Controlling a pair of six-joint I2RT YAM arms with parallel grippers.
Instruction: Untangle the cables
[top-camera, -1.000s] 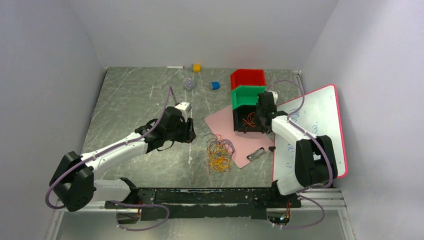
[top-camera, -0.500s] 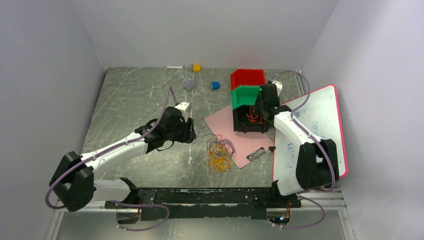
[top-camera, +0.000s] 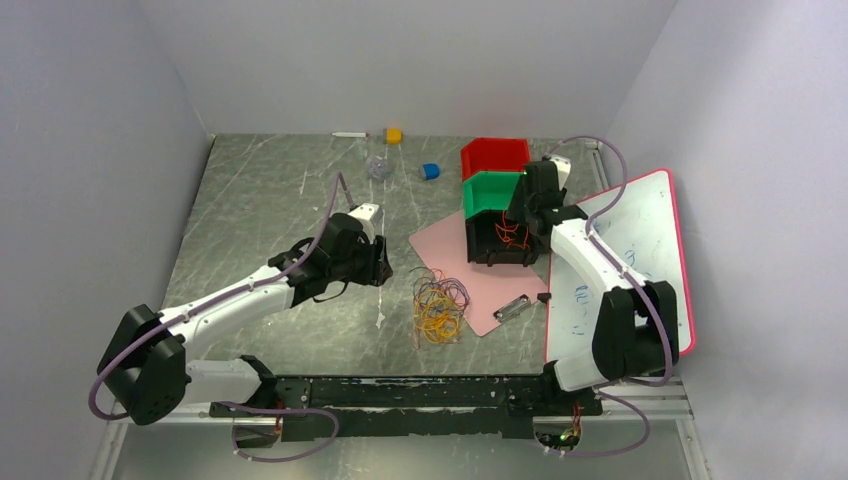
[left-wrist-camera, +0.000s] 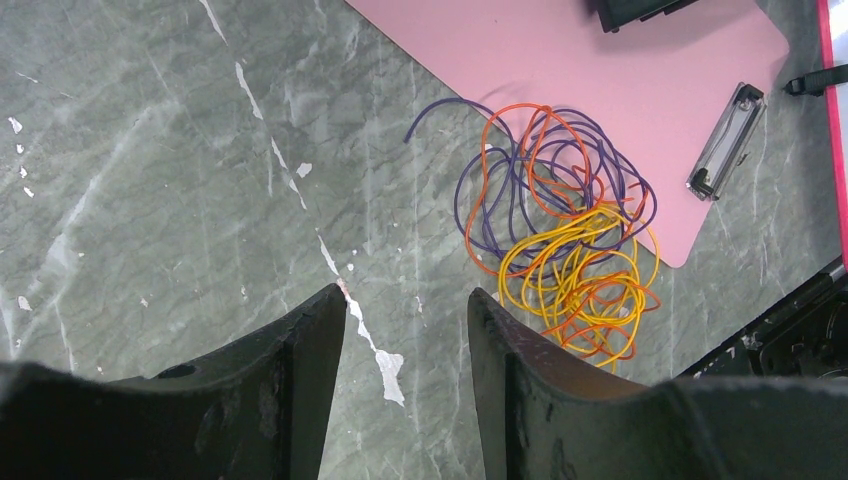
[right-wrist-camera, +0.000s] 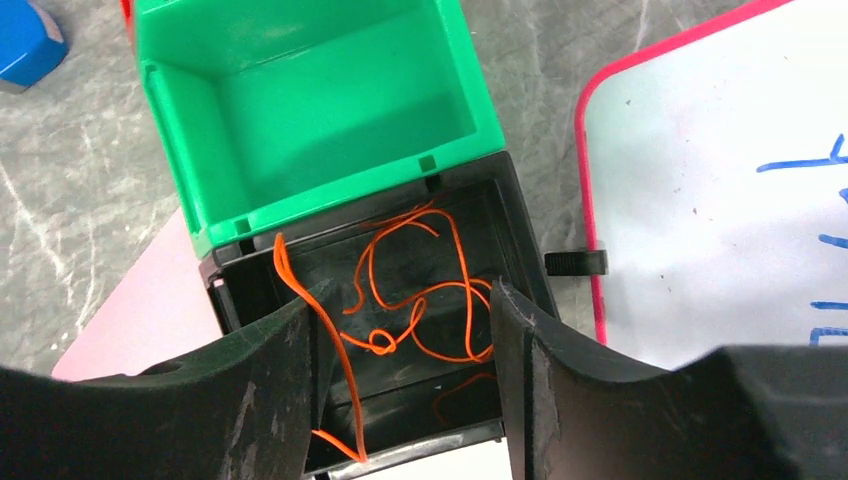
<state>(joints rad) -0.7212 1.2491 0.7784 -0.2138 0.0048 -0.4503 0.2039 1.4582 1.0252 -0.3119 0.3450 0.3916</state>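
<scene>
Across the grey table (top-camera: 260, 190), on the pink mat (top-camera: 440, 245), black bin (top-camera: 500, 259) under the spread, empty right gripper (right-wrist-camera: 405, 330) holds loose orange strands (right-wrist-camera: 380, 340); cables (top-camera: 437, 305) lie tangled at the mat's near edge, just ahead of the left gripper (left-wrist-camera: 405, 330), jaws apart, empty; best pinch one outer purple loop (left-wrist-camera: 459, 205), draw slowly.

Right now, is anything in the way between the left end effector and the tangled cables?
No, nothing visible. The left end effector hangs open over the grey tabletop, and only that tabletop lies between it and the cables. The pink mat and metal clip lie beyond them.
</scene>
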